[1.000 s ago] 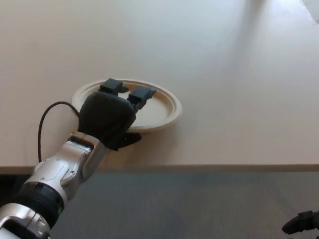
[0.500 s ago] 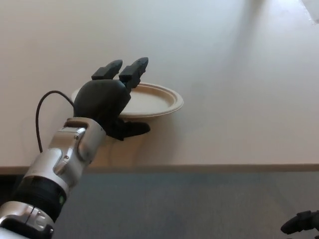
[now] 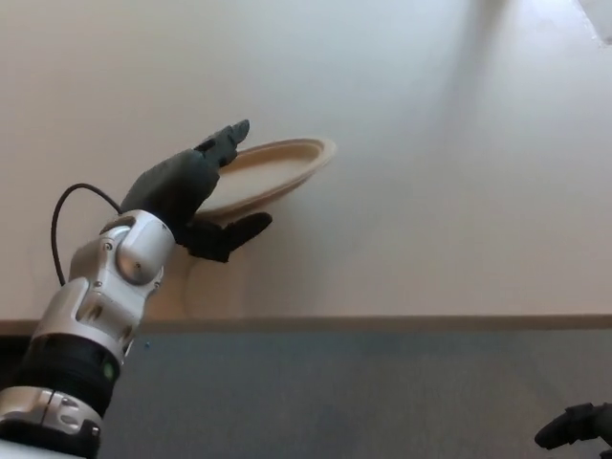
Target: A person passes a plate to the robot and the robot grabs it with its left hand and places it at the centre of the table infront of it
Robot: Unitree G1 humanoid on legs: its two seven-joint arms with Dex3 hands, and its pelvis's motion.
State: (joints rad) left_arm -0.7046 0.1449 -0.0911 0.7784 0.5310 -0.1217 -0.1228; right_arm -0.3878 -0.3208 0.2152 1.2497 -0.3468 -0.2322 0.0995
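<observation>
Beige plate, empty, tilted.

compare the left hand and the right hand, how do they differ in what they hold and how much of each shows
The left hand is still open around the plate, held tilted above the table; the right hand holds nothing visible. The left hand shows well, with its silver forearm, at picture left; only a small dark part of the right hand shows at the lower right corner, below the table edge, too little to tell its fingers' state. Both are black.
</observation>
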